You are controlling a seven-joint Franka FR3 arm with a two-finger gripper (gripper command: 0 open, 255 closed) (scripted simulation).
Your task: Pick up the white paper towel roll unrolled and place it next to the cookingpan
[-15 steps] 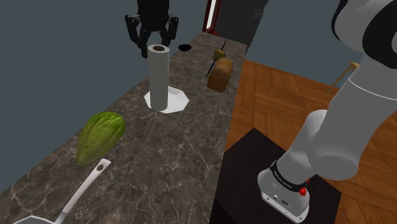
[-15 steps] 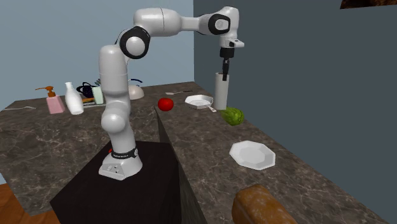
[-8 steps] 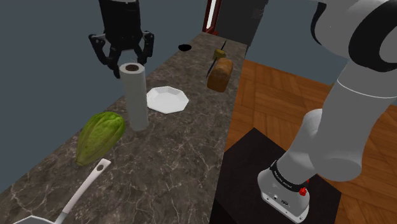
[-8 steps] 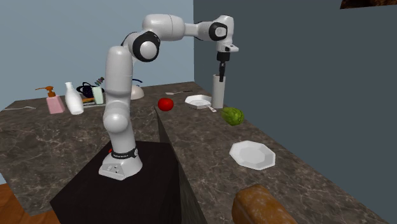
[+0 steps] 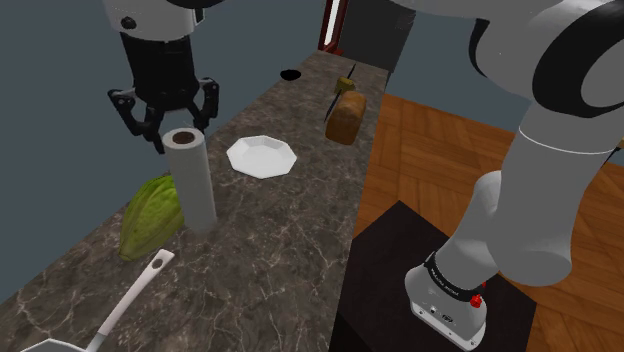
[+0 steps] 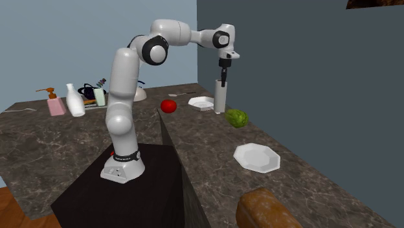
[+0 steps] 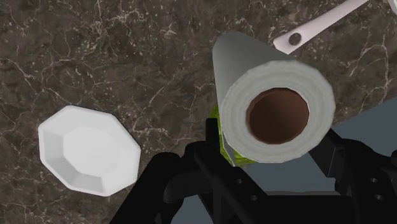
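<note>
Gripping noted — grey-white paper towel roll held upright by top between fingers of gripper; green vegetable below gripper — plate nearby.

The pan is cut off at the shoulder view's lower left corner, leaving its handle and a sliver of rim. The paper towel roll hides part of a green vegetable. The second exterior view's bottom edge crops a bread loaf.

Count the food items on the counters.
3: a green leafy vegetable beside the paper towel roll, a brown bread loaf beyond the white plate, and a red round fruit near the white pan. Others may be hidden behind the arm.
</note>
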